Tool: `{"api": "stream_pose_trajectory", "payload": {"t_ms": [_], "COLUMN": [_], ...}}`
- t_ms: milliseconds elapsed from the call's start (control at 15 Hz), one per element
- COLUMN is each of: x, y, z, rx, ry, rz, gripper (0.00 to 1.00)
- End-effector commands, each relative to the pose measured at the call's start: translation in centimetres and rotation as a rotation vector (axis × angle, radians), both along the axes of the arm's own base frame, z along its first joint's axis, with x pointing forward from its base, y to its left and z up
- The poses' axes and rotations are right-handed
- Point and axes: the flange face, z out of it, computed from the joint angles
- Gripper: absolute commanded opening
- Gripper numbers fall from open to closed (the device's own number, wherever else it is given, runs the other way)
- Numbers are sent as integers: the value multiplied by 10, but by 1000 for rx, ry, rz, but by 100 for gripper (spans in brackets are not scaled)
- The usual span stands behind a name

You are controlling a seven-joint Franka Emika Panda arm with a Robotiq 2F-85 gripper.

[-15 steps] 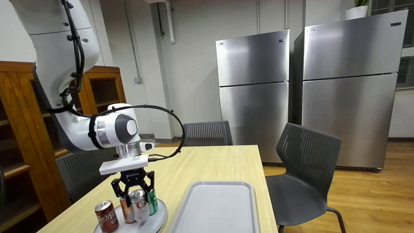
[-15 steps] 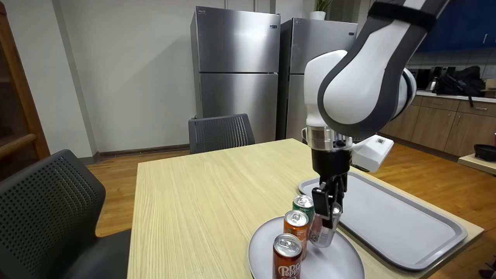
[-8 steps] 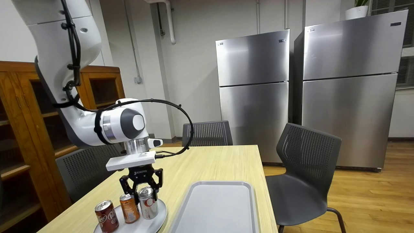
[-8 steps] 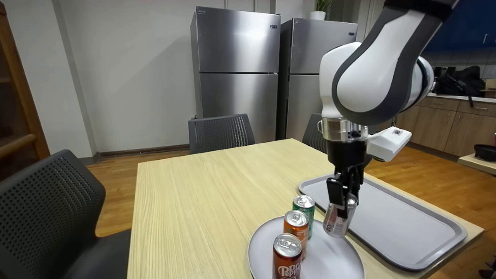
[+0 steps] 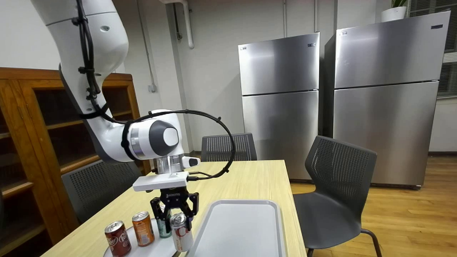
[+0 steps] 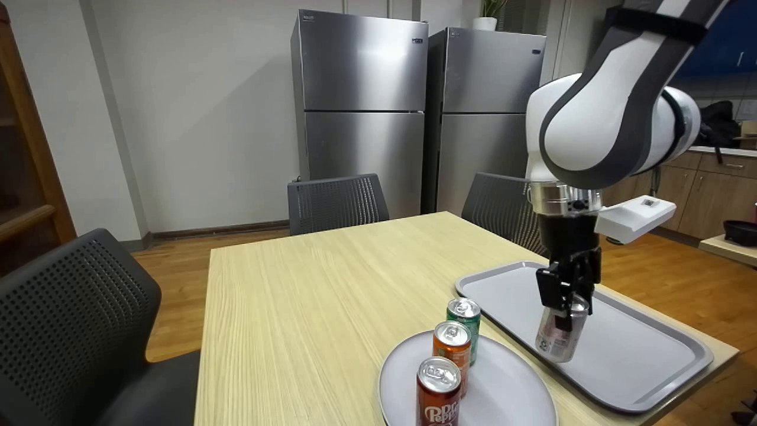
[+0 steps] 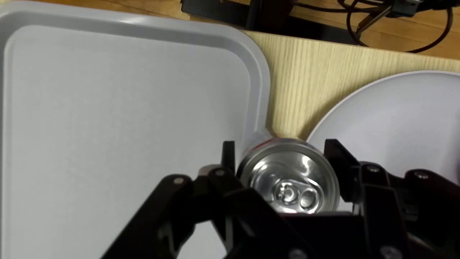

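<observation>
My gripper [image 5: 178, 225] is shut on a silver can [image 5: 182, 240]; its black fingers press both sides near the top. In an exterior view the gripper [image 6: 566, 313] holds the can [image 6: 556, 343] slightly tilted, at the tray's near edge. In the wrist view the can's lid [image 7: 287, 176] sits between the fingertips [image 7: 280, 154], over the tray's corner and the gap beside the plate. A round grey plate [image 6: 508, 390] bears a dark red Dr Pepper can [image 6: 439, 390], an orange can [image 6: 453, 343] and a green can [image 6: 465, 313], all upright. The gripper partly hides the green can [image 5: 163, 228] in an exterior view.
A grey rectangular tray [image 6: 627, 355] lies along the table edge, beside the plate; it also shows in the wrist view [image 7: 125, 108]. The pale wooden table [image 6: 319, 307] has dark chairs [image 5: 339, 200] around it. Two steel refrigerators [image 5: 280, 107] and a wooden cabinet [image 5: 21, 142] stand behind.
The gripper has carried the silver can up off the plate, away from the other cans and across to the tray's edge. The other cans, plate and tray have not moved.
</observation>
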Motion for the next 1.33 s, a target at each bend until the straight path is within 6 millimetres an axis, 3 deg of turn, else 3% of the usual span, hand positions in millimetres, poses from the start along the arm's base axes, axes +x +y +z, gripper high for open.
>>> {"api": "stream_pose_trajectory", "payload": {"t_ms": [0,467,1267], "x": [-3,1,9], "y": [-31,-82,-142], "z": [12,3,-15], "rx": [-28,-55,-81], "ry": [10,27,40], "rz": [-104,-247,-403], "gripper": [38,38,38]}}
